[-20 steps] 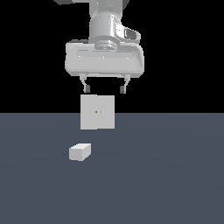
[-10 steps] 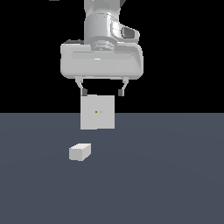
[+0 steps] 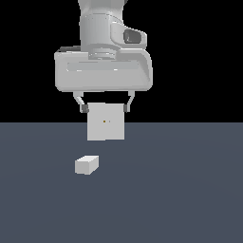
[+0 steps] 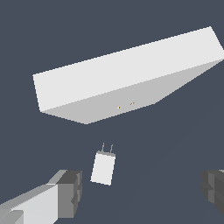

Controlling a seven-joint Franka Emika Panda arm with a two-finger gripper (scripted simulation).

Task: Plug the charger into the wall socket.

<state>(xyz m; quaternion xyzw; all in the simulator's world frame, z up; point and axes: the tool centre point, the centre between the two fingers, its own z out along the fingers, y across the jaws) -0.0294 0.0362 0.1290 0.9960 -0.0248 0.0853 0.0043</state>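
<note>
The charger (image 3: 87, 164) is a small white-grey block lying on the dark floor, toward the exterior view's left of the socket. In the wrist view the charger (image 4: 103, 167) shows two thin prongs pointing at the socket. The wall socket (image 3: 106, 121) is an upright white-grey square plate with a tiny orange dot; the wrist view shows the wall socket (image 4: 127, 78) as a slab with two small marks. My gripper (image 3: 105, 108) hangs open high above the floor, its fingertips (image 3: 84, 108) flanking the plate's top edge. Nothing is held between the fingers (image 4: 70, 188).
A flat dark grey floor (image 3: 190, 190) spreads around both objects, with black background above its far edge. No other objects are in view.
The gripper and hand have dropped slightly over the second. The charger and socket have not moved.
</note>
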